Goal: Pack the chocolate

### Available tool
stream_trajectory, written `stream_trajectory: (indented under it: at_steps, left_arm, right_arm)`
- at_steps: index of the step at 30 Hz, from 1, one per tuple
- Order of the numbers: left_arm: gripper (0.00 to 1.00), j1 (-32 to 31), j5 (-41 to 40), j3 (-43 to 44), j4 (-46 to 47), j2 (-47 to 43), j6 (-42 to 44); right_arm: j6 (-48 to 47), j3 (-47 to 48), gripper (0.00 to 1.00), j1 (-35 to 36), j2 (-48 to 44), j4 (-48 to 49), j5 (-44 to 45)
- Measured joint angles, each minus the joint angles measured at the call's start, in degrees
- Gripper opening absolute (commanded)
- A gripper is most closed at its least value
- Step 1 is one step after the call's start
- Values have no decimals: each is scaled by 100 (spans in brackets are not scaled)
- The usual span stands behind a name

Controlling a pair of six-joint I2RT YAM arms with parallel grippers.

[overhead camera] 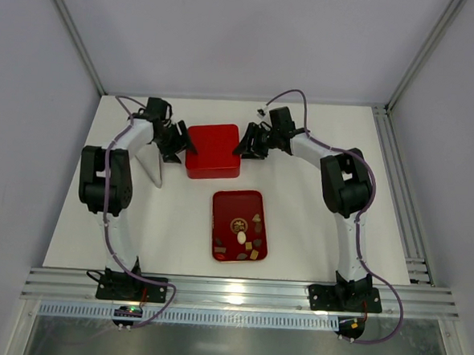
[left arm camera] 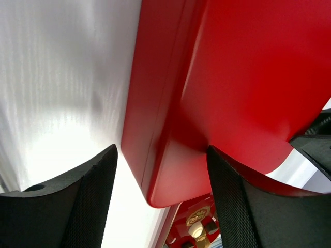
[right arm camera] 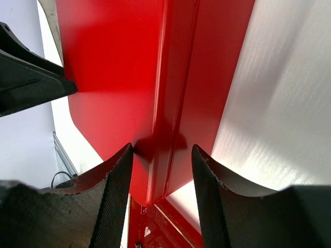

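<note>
Left hand (left arm camera: 161,151) straddles the box's (overhead camera: 213,149) left edge, wide. Right hand (right arm camera: 162,150) sits narrow astride the right edge; grip untellable. Chocolate (overhead camera: 241,238) lies apart.

We record:
- One red square box (overhead camera: 212,149), closed, lying between the left gripper (overhead camera: 180,146) and the right gripper (overhead camera: 245,143), with its sides at their fingertips.
- One flat red tray (overhead camera: 236,200), a little nearer the arm bases than both grippers, beside the box.
- One white table (overhead camera: 314,238), beneath them.
- One white slanted panel (overhead camera: 151,168), just beside the left gripper on its outer side.
- One aluminium rail (overhead camera: 238,293), much nearer the arm bases than both grippers.
</note>
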Motion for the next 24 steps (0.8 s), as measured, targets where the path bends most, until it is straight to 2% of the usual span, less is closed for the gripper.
stream_trajectory:
  at_steps: [6,20,22,24]
  left_arm:
    - [65,-199,-76,125,31,98,-7]
    - [53,-267,-142,142,79,136,4]
    - [53,-267,-140,142,83,144,4]
    - [58,-264,-127,142,114,151,7]
  right_arm:
    - [4,-50,46,28,0,61,39]
    - [319,-1027,41,9,-341,1239,4]
    - [343,-1147,44,9,-409,1335,7]
    - [361,-1283,51,15,-483,1375,4]
